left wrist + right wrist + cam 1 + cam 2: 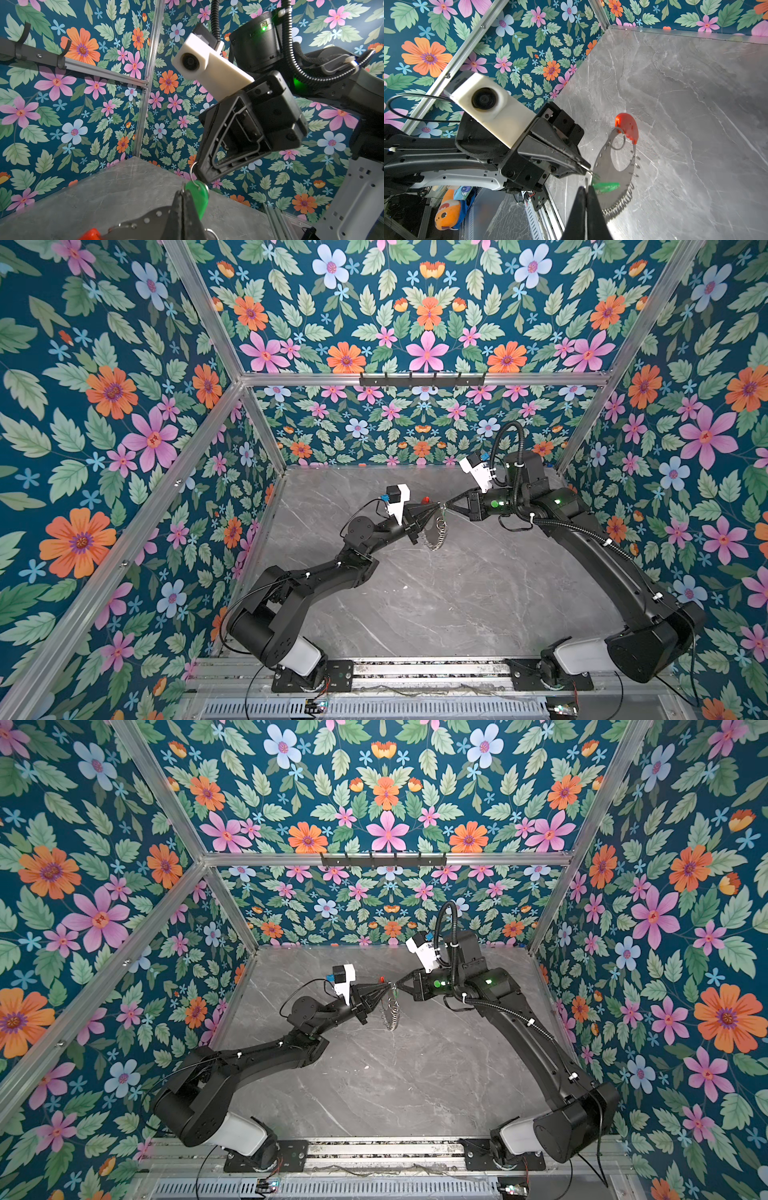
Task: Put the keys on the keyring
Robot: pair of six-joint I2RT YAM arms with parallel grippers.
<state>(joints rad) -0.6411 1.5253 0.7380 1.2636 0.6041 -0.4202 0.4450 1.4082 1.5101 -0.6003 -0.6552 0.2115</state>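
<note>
A black hook rail (pixel 422 380) crosses the floral back wall (pixel 374 423) above a grey marble table (pixel 457 605).

The keyring (pixel 143 221) ran off the left wrist view's edge; the green key (pixel 607 186) was clear there, but too small to make out in both top views.

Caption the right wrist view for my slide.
Keyring assembly: the left gripper pinches the grey keyring while the right gripper holds the green key beside it, both shut.

Floral walls (pixel 104 448), grey marbled floor (pixel 457 593), aluminium frame (pixel 291 379), seemingly hooks (pixel 422 379).
</note>
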